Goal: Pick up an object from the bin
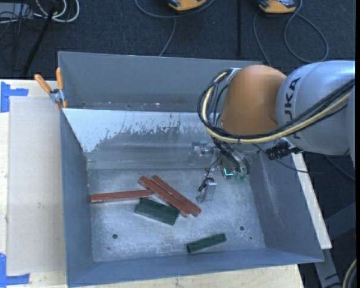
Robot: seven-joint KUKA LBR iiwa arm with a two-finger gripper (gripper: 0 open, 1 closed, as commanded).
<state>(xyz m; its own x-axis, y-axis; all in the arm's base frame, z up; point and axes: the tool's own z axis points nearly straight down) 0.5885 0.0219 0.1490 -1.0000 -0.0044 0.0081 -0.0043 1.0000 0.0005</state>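
bin: grey, white speckles | sticks in bin's middle: red-brown | block: dark green | bar by bin's front wall: dark green | arm cover: orange

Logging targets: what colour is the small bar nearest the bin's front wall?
The small bar is dark green; camera view.

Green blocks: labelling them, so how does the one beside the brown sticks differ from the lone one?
The stick-side block is broader and lies against the brown sticks; the lone block is slimmer, lying apart nearer the front wall. Both are dark green and lie flat.
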